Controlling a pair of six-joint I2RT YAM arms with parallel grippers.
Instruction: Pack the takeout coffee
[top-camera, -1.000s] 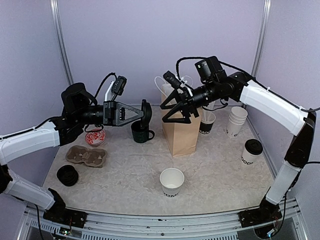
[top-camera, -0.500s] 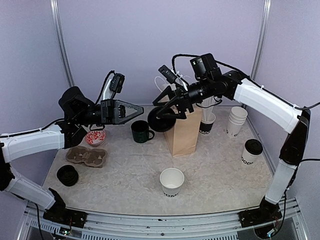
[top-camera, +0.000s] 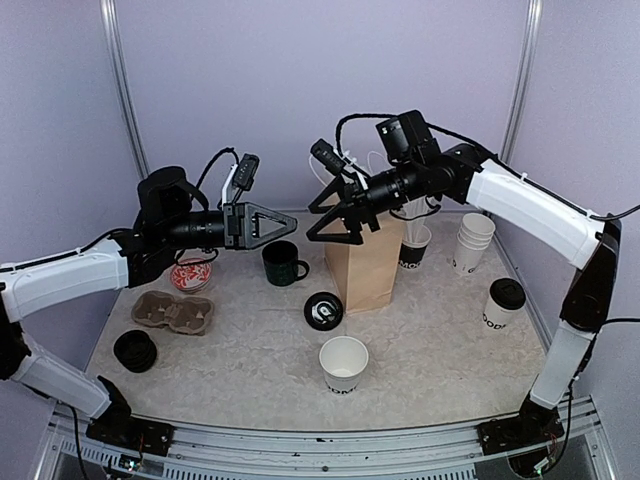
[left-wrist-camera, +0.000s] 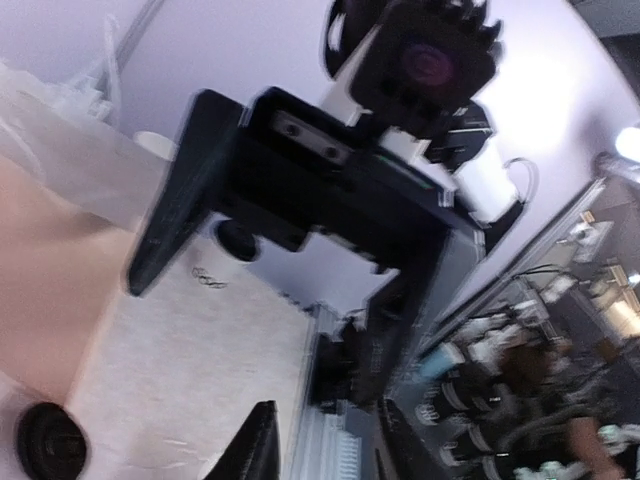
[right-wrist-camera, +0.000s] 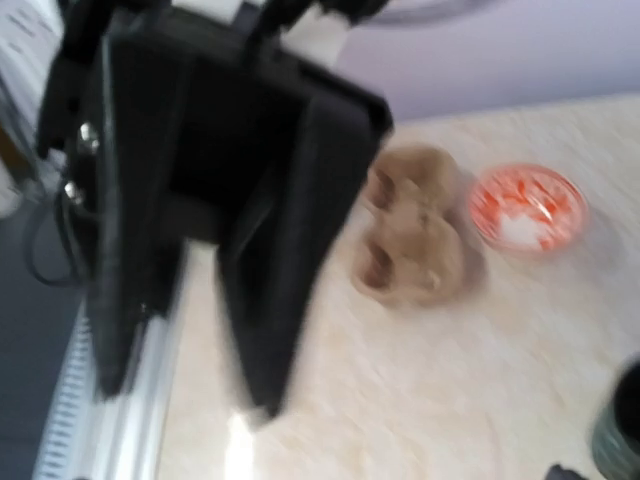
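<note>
Top external needed to place the white paper takeout cup with black plastic lid (top-camera: 503, 303): down on the counter (top-camera: 440, 350), well off to the right of and below the wide-open, empty right claw (top-camera: 322, 222) hovering just beside the top of the brown paper bag (top-camera: 365, 270). Risk: tipping that bag in a sweep, or fumbling the flat black plastic lid (top-camera: 323, 310) lying loose below both claws, too thin to pinch easily. Only on left wrist: left claw (left-wrist-camera: 325, 445) slightly parted, nothing between its tips; right wrist too blurred to help.
</note>
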